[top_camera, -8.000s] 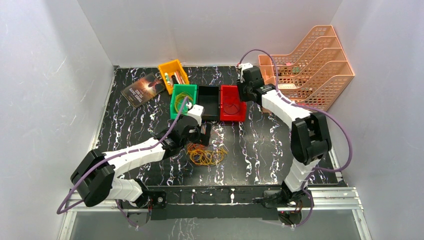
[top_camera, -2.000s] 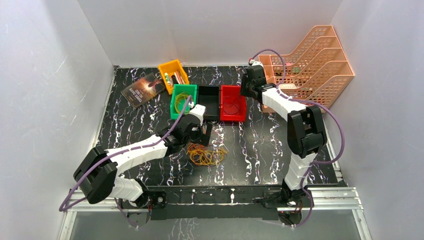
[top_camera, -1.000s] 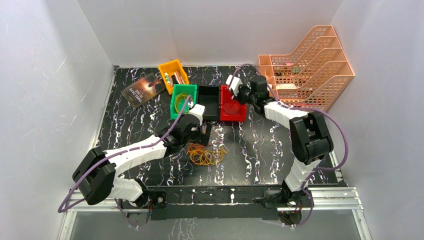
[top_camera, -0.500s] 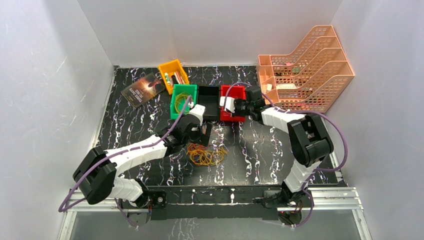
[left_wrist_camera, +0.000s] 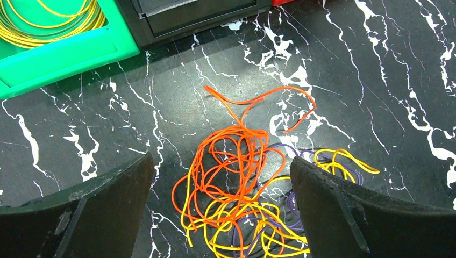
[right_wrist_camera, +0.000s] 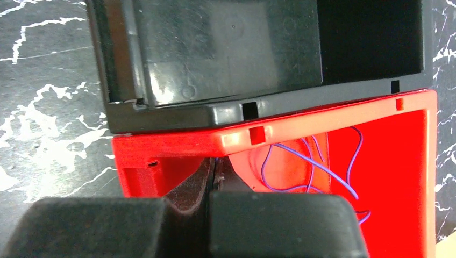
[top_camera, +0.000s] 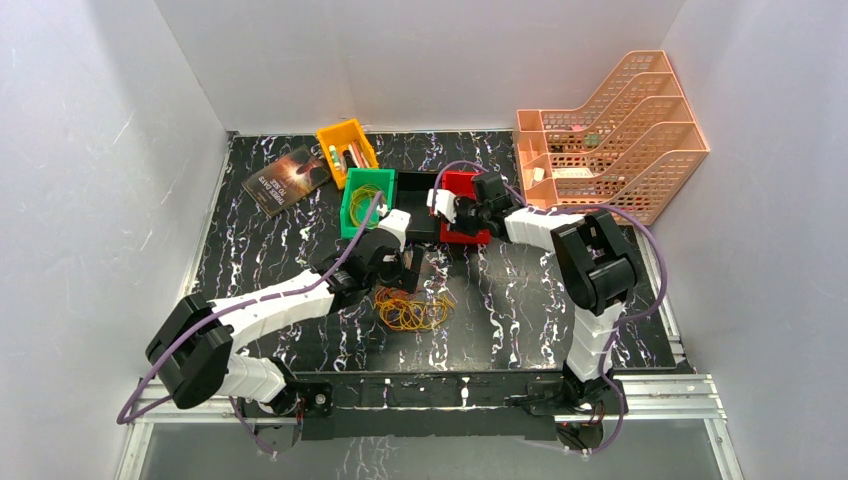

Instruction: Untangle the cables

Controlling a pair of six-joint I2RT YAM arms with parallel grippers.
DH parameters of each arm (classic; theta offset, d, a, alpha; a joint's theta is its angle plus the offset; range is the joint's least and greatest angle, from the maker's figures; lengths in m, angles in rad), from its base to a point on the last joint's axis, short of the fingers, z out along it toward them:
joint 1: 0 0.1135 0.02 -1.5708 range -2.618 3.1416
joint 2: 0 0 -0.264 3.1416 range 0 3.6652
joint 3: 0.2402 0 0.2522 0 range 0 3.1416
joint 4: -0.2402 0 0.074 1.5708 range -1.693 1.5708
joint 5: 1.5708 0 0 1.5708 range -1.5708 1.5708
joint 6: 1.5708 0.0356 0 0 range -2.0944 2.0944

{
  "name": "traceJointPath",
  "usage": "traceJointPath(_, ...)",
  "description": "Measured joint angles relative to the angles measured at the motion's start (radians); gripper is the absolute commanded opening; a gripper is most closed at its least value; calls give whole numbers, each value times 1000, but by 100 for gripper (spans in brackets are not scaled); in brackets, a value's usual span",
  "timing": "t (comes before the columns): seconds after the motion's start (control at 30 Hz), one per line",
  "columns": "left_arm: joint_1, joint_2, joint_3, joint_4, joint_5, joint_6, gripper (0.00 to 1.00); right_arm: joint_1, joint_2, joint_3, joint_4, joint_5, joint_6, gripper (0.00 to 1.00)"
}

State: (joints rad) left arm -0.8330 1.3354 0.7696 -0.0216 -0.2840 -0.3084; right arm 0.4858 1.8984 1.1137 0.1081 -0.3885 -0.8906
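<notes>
The cables [top_camera: 411, 312] are a loose tangle of thin orange, yellow and purple wires on the black marble table; the left wrist view [left_wrist_camera: 242, 188] shows them spread flat. My left gripper [top_camera: 402, 274] hangs just above the tangle, open and empty [left_wrist_camera: 223, 212], with its fingers on either side of the heap. My right gripper [top_camera: 455, 222] is shut, with its tips [right_wrist_camera: 212, 180] inside the red bin [right_wrist_camera: 322, 121] at the wall beside the black bin [right_wrist_camera: 215, 113]. A thin purple wire [right_wrist_camera: 317, 169] lies in the red bin; I cannot tell if it is pinched.
A green bin [top_camera: 352, 215] holds coiled yellow wire [left_wrist_camera: 48, 21]. The black bin [top_camera: 418, 205] and red bin [top_camera: 478, 185] stand beside it in a row. A yellow bin [top_camera: 347, 145] and a book [top_camera: 287, 177] lie at the back left. A peach file rack [top_camera: 620, 130] stands at the back right.
My right arm has swung from the back beside the file rack down and leftwards to the red bin. My left gripper has held its place above the tangle, which has not moved.
</notes>
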Motion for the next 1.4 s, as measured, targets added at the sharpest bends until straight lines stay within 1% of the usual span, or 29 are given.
traceJointPath(0.13,0,0,0,-6,0,0,98,-1,29,19,5,29,24,0)
traceJointPath(0.17,0,0,0,-6,0,0,98,-1,37,25,6,38,31,1)
traceJointPath(0.2,0,0,0,-6,0,0,98,-1,45,30,6,47,37,4)
traceJointPath(0.27,0,0,0,-6,0,0,98,-1,58,40,12,64,53,14)
traceJointPath(0.33,0,0,0,-7,0,1,99,-1,65,42,29,79,69,20)
traceJointPath(0.7,0,0,0,-8,0,2,98,-1,57,42,56,98,129,43)
traceJointPath(0.8,0,0,0,-9,0,2,98,-1,26,34,51,99,139,48)
traceJointPath(0.83,0,0,0,-9,0,2,98,-1,13,31,48,99,142,53)
traceJointPath(0.87,0,0,0,-9,0,2,98,-1,-2,27,48,99,146,55)
traceJointPath(1.17,0,0,0,-10,0,2,98,-1,-139,-20,42,132,167,61)
traceJointPath(1.4,0,0,0,-10,-8,0,99,-1,-256,-66,40,171,227,62)
